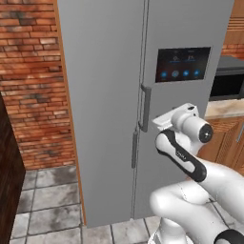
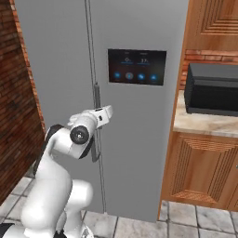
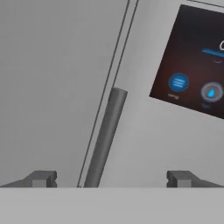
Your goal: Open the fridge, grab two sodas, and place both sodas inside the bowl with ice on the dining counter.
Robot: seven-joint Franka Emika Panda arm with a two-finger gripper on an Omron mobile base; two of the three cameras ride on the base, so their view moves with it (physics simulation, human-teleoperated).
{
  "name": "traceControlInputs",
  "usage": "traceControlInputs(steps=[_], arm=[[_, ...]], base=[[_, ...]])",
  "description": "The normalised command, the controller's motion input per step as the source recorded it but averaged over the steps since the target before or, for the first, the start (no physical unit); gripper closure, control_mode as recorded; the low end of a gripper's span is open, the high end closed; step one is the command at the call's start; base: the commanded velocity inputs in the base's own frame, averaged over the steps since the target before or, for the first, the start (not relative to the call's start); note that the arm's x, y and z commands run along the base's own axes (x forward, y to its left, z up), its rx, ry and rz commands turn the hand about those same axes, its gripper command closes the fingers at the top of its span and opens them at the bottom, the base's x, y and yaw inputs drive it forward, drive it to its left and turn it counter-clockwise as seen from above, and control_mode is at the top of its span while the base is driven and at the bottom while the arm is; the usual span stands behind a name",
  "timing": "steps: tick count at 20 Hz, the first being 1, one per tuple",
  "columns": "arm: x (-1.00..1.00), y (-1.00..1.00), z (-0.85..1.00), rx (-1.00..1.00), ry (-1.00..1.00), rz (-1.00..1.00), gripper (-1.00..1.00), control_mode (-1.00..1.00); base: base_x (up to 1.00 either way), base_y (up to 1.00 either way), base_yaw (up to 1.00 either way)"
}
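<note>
With both doors shut, fridge (image 1: 105, 95) dead ahead, contents hidden. Dark display panel (image 2: 137, 66) on rt door, blue icons lit. Gripper (image 3: 111, 178) wide open, empty, fingertips (image 3: 41, 178) either side of rt door's bar handle (image 3: 105, 135) but short of it, no contact. Black microwave (image 2: 211, 90) on beige counter (image 2: 204, 123) to fridge's right; brick wall (image 1: 28, 81) to left.

fridge (image 1: 105, 95): smooth matt grey, looks like brushed metal
handle (image 3: 105, 135): darker grey bar, dull metal
display panel (image 2: 137, 66): glossy black
wall (image 1: 28, 81): rough red brick
cabinet (image 2: 204, 167): carved wood, satin
floor (image 1: 47, 209): mottled grey stone tiles
</note>
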Motion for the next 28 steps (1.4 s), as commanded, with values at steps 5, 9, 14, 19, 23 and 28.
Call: traceControlInputs(steps=[5,9,14,19,23,28], arm=[[0.46,0.0,0.0,0.06,0.0,0.01,-1.0,-1.0],[0.34,0.0,0.0,0.09,0.0,0.01,-1.0,-1.0],[0.32,0.0,0.0,0.09,0.0,0.01,-1.0,-1.0],[0.16,0.05,0.09,0.06,0.0,0.0,-1.0,-1.0],[0.0,0.17,0.19,0.0,0.0,0.0,-1.0,-1.0],[-0.02,0.16,0.26,0.0,0.0,-0.01,-1.0,-1.0]], base=[[0.0,0.0,0.0],[0.0,0.0,0.0],[0.0,0.0,0.0],[0.0,0.0,0.0],[0.0,0.0,0.0],[0.0,0.0,0.0]])
